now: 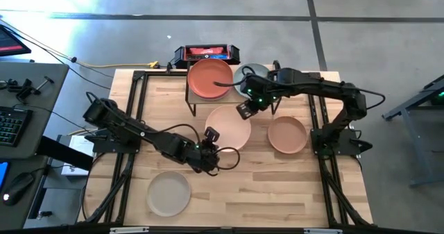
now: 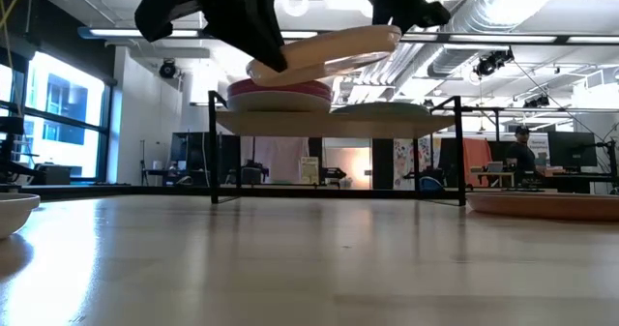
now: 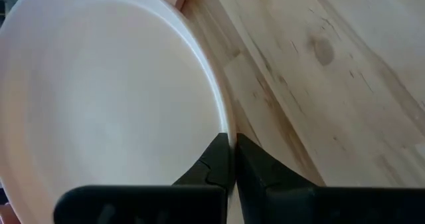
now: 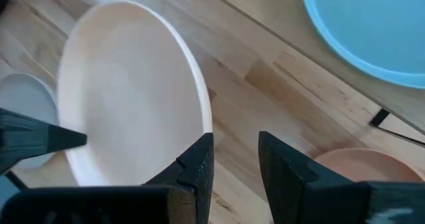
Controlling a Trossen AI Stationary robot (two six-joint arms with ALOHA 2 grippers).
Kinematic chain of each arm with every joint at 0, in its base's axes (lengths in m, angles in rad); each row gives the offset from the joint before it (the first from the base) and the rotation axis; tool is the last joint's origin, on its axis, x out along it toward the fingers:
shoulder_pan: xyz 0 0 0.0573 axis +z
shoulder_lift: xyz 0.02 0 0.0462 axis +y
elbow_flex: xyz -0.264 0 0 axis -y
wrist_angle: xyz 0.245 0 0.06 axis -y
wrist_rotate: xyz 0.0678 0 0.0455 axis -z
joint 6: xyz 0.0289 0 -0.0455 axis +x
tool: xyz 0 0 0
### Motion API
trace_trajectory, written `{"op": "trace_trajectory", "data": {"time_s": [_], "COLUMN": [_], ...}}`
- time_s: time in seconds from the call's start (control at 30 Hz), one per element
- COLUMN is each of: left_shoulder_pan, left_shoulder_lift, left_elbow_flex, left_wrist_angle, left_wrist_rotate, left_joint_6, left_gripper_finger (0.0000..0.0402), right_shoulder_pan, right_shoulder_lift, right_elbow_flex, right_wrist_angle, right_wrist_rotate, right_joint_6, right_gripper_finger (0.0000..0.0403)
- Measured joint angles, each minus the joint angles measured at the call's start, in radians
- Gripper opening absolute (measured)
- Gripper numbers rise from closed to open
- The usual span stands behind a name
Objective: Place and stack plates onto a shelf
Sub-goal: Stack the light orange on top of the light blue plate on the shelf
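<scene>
A pale pink plate [image 1: 229, 128] hangs in the air, tilted, in front of the shelf [image 2: 329, 123]. My left gripper [image 1: 210, 145] is shut on its near-left rim. My right gripper [image 1: 246, 109] is open at the plate's far rim, and wood shows in the gap between its fingers [image 4: 199, 161]. On the shelf lie a terracotta plate [image 1: 210, 79] and a pale teal plate [image 1: 251, 76]. In the low view the pink plate [image 2: 324, 50] is above shelf height, its right side higher. My left gripper pinches the pink plate's rim [image 3: 222, 127] between its two fingers, one over the inner face and one outside it, coming from the table's near-left side. The plate is lifted clear and tilted. My right gripper has one finger beside the far rim [image 4: 207, 121]; whether it touches, I cannot tell.
A peach plate [image 1: 286, 135] lies on the table to the right, and an off-white plate [image 1: 168, 193] at the near left. A red-and-black box [image 1: 207, 53] stands behind the shelf. Bare wood lies between the near plates. A person [image 2: 522, 152] sits in the room beyond.
</scene>
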Motion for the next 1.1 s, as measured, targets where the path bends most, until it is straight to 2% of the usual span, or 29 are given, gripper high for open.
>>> {"op": "trace_trajectory", "data": {"time_s": [0.33, 0.63, 0.73, 0.9, 1.0, 1.1], "left_shoulder_pan": [0.024, 0.032, 0.032, 0.032, 0.032, 0.035], "left_shoulder_lift": [0.000, 0.000, 0.000, 0.000, 0.000, 0.000], "left_elbow_flex": [0.000, 0.000, 0.000, 0.000, 0.001, 0.001], "left_wrist_angle": [0.000, 0.002, 0.003, 0.004, 0.006, 0.006], "left_wrist_rotate": [0.007, 0.009, 0.010, 0.010, 0.007, 0.003], "left_joint_6": [0.029, 0.043, 0.043, 0.027, 0.025, -0.004], "left_gripper_finger": [0.0001, 0.0001, 0.0001, 0.0003, 0.0009, 0.0014], "right_shoulder_pan": [0.003, 0.013, 0.015, 0.016, 0.016, 0.016], "right_shoulder_lift": [0.054, 0.093, 0.105, 0.105, 0.105, 0.105], "right_elbow_flex": [0.000, 0.000, 0.000, 0.000, 0.000, 0.000], "right_wrist_angle": [0.006, -0.026, -0.030, -0.026, -0.027, -0.027], "right_wrist_rotate": [-0.050, -0.051, -0.052, -0.051, -0.053, -0.049], "right_joint_6": [-0.026, -0.051, -0.071, -0.092, -0.087, -0.086], "right_gripper_finger": [0.0098, 0.0097, 0.0077, 0.0009, 0.0015, 0.0006]}}
